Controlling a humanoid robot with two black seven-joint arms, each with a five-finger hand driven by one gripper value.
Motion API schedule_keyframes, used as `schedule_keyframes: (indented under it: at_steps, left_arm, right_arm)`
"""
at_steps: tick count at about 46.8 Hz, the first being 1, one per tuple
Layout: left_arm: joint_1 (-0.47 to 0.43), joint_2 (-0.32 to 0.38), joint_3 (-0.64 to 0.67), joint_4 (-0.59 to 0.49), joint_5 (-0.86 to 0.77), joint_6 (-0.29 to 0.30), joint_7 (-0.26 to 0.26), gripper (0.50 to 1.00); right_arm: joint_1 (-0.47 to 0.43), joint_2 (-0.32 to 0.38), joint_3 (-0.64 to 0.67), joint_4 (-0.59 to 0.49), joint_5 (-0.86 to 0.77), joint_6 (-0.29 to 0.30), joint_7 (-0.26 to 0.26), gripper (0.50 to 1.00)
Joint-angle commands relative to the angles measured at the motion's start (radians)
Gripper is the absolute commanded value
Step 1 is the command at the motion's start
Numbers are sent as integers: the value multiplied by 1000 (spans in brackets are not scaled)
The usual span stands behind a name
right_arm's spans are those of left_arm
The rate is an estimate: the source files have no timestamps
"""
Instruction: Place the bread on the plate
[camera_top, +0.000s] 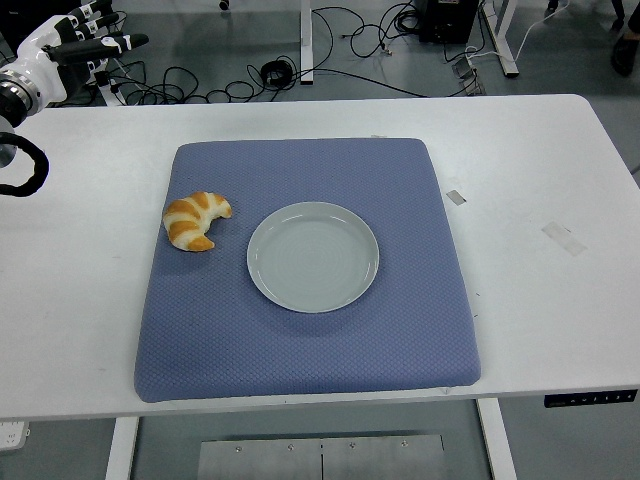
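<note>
The golden crescent-shaped croissant (196, 221) sits on the blue quilted mat (300, 340), at nine o'clock from the pale round plate (313, 257). My left hand (60, 50), fingers extended and empty, hovers at ten o'clock; I should descend over the croissant's middle.

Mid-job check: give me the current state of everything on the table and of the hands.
croissant: on the blue mat, left of the plate, not touched.
plate: empty, at the mat's centre.
blue mat: flat on the white table.
left hand: raised at the far-left corner, fingers extended, holding nothing.
right hand: not in view.
</note>
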Motion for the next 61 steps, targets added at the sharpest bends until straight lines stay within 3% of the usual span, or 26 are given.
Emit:
schedule_keyframes:
  at_steps: [1,40,54,61]
  left_arm:
    - [-3,1,0,0,0,-1,0,971]
    - [-36,8,1,-17,3,-2,3,971]
    - [-108,123,116,-207,41,-21,15,968]
    - [-144,150,196,-248,75,-22,17,966]
  right_arm:
    - [0,0,0,0,0,0,0,1000]
    - [0,0,0,0,0,0,0,1000]
    - [0,0,0,0,0,0,0,1000]
    - [0,0,0,0,0,0,0,1000]
